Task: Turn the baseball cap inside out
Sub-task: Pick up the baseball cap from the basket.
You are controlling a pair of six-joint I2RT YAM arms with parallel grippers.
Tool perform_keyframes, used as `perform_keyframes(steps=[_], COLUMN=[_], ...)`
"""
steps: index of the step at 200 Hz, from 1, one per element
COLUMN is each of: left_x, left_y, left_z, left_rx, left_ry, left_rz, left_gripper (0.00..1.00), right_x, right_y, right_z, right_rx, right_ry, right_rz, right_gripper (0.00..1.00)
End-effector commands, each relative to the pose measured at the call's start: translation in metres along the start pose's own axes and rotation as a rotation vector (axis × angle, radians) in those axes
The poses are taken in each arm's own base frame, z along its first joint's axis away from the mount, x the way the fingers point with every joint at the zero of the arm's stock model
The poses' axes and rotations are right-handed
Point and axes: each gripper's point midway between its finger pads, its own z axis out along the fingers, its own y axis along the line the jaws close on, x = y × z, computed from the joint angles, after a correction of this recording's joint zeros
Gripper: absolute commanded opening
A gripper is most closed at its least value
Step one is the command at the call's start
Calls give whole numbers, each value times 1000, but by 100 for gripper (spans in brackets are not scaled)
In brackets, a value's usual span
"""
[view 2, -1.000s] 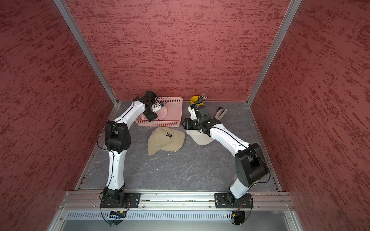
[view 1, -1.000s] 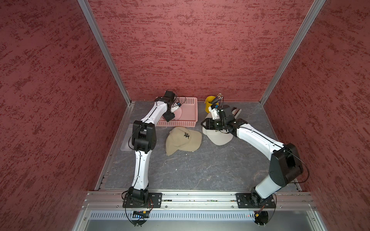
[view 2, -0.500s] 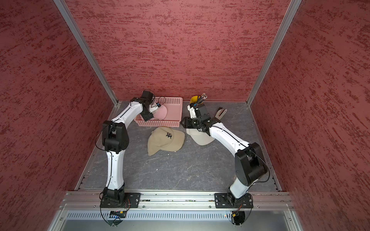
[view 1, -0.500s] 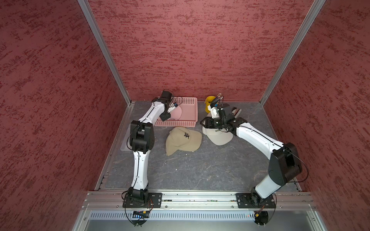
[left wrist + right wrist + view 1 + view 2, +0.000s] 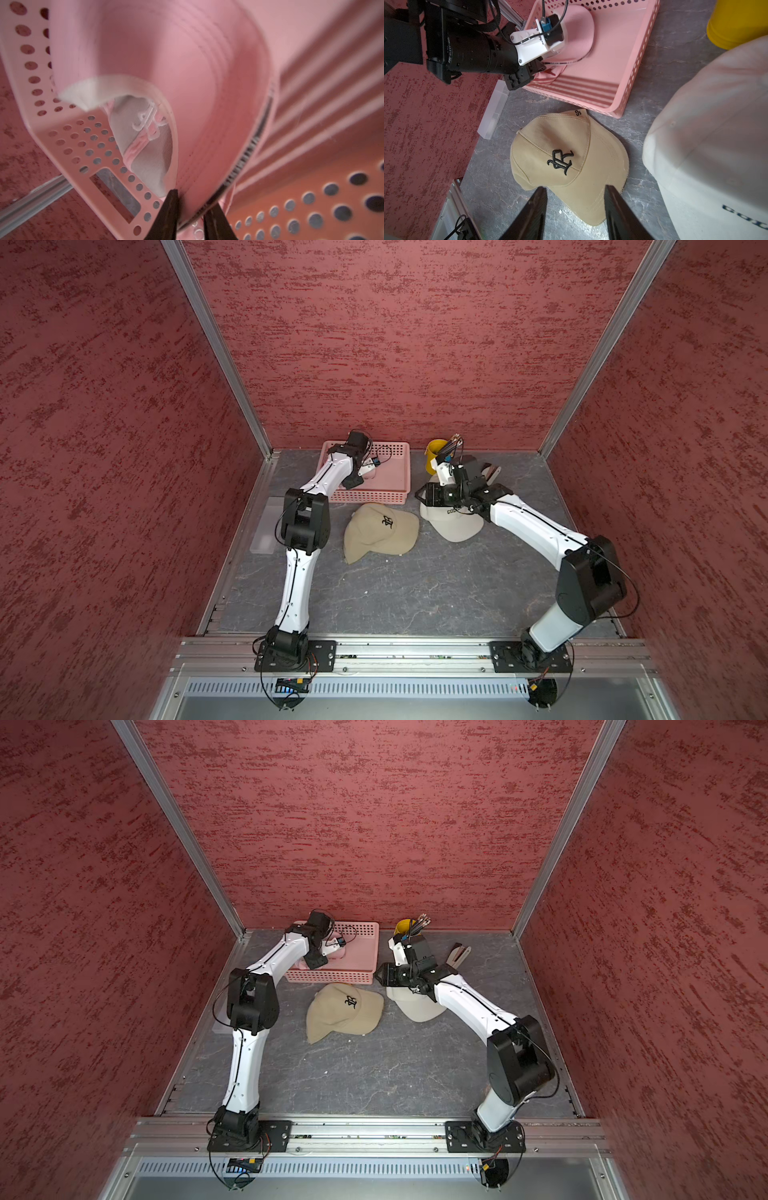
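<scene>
Pinching the pink cap (image 5: 187, 83) by its brim edge: left gripper (image 5: 192, 200), inside the pink basket (image 5: 44, 124). Grip seen best in left wrist view; top views hide it behind the left arm (image 5: 328, 477). Brim tilted up, running away from the fingers (image 5: 168, 214), crown lining exposed. Tan cap (image 5: 571, 158) mid-table. Right gripper (image 5: 575, 187) spread, empty, near the white cap (image 5: 706, 124).
</scene>
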Motion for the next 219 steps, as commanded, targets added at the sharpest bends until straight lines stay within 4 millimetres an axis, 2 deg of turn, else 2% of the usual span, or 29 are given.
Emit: perform_keyframes(steps=[1,10,27,66,103,134,149,173,195,219], left_x=[-9,-9,-10,-26,-39,-37,-34,-29,-23,-30], left_y=[1,2,10,38,71,83,86,78,68,33], left_z=[-9,-11,-17,-51,-100,-140,-166,-212,-258,-294], left_rx=[14,15,-14,-111,-241,-275,-277,-174,-76,94], left_ry=[-42,-47,-60,-192,-332,-399,-439,-559,-698,-881], left_rz=[-13,-22,-51,-139,-232,-303,-360,-512,-690,-779], left_gripper=[12,10,0,0,0,0,0,0,0,0], right_x=[-5,-5,-5,-6,-6,-6,-9,-16,-24,-33], right_y=[1,2,2,2,6,8,7,11,25,47], right_z=[6,6,5,-3,-14,-22,-28,-38,-48,-62], right_rx=[-28,-33,-34,-17,-14,-3,17,36,-4,-77], right_ry=[-13,-13,-15,-29,-41,-42,-51,-71,-87,-109], right_rz=[6,7,7,-11,-22,-47,-67,-94,-107,-107], right_gripper=[49,49,48,48,48,49,49,49,49,49])
